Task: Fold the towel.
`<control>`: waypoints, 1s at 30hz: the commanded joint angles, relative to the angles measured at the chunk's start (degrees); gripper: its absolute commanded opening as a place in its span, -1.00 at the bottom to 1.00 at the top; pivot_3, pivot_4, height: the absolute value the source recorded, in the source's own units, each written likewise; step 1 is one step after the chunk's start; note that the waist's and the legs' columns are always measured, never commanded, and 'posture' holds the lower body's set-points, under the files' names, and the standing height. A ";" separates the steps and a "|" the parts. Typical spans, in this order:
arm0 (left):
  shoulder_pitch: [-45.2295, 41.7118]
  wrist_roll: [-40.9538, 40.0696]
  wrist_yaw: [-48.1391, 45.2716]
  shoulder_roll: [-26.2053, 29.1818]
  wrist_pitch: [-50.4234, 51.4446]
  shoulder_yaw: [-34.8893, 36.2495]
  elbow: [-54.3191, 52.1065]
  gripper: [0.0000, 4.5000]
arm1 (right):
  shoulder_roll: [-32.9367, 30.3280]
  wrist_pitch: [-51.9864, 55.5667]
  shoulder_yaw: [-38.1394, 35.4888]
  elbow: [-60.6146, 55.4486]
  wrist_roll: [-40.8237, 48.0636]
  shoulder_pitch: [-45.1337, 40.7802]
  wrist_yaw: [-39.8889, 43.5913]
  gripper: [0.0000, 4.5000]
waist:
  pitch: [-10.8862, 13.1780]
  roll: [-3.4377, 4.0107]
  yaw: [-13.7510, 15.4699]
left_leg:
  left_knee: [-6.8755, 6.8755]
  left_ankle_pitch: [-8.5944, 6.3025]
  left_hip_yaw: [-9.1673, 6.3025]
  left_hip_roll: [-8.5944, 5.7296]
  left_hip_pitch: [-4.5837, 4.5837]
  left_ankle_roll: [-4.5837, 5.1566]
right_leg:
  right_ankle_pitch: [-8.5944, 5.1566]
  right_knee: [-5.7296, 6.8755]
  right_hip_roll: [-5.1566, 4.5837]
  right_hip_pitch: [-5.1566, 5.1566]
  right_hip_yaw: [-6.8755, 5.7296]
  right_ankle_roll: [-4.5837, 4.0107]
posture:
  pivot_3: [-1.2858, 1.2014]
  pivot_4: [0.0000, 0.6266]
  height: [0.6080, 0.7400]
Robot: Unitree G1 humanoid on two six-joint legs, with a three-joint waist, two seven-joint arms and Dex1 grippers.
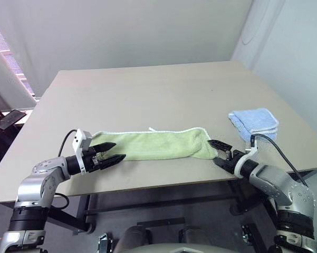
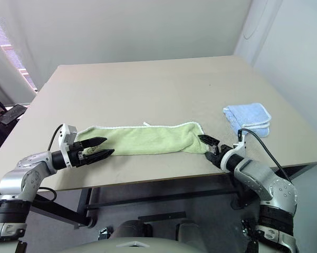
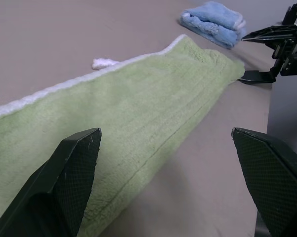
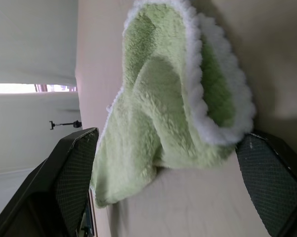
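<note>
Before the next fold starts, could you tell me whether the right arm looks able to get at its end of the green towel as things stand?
Probably yes: the right end effector is open beside the green towel end, with nothing between them.

The towel (image 1: 153, 144) is a light, yellowish green terry with a narrow white stitched edging along its far long side and around its right end; the right wrist view shows that edging as a fluffy white border against the green pile. The cloth (image 1: 254, 122) is light blue with a paler, whitish edge showing between its folds. The table (image 1: 147, 95) is a plain matte beige with no pattern. Both the left gripper (image 1: 112, 151) and right gripper (image 1: 218, 152) have black fingers with a fine cross-hatched texture on the pads.
</note>
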 commanded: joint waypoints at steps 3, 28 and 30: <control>-0.72 0.16 0.25 0.58 -0.75 0.61 -1.12 0.98 | 2.20 -1.42 4.17 1.96 -2.24 -3.77 2.53 0.98 | -0.01 -0.02 -0.24 | -0.06 0.01 0.02 0.00 -0.01 0.17 | 0.00 -0.05 0.00 -0.03 0.00 0.01 | 0.03 -1.00 0.93; -1.45 1.18 1.27 0.10 -1.73 0.29 1.13 1.00 | -9.62 2.47 -2.16 1.01 -2.68 9.55 17.69 -0.98 | -0.01 0.01 1.41 | -0.11 -0.16 0.03 -0.02 -0.09 0.22 | 0.00 -0.23 -0.05 0.01 -0.01 0.00 | 0.03 -1.00 0.93; -1.99 1.09 1.22 0.31 -1.54 0.45 1.51 1.00 | -13.43 4.33 -2.94 1.61 -3.99 10.99 21.37 -0.98 | 0.01 0.07 1.67 | -0.10 -0.18 0.06 -0.02 -0.11 0.24 | 0.00 -0.26 -0.07 0.00 -0.01 0.00 | 0.03 -1.00 0.93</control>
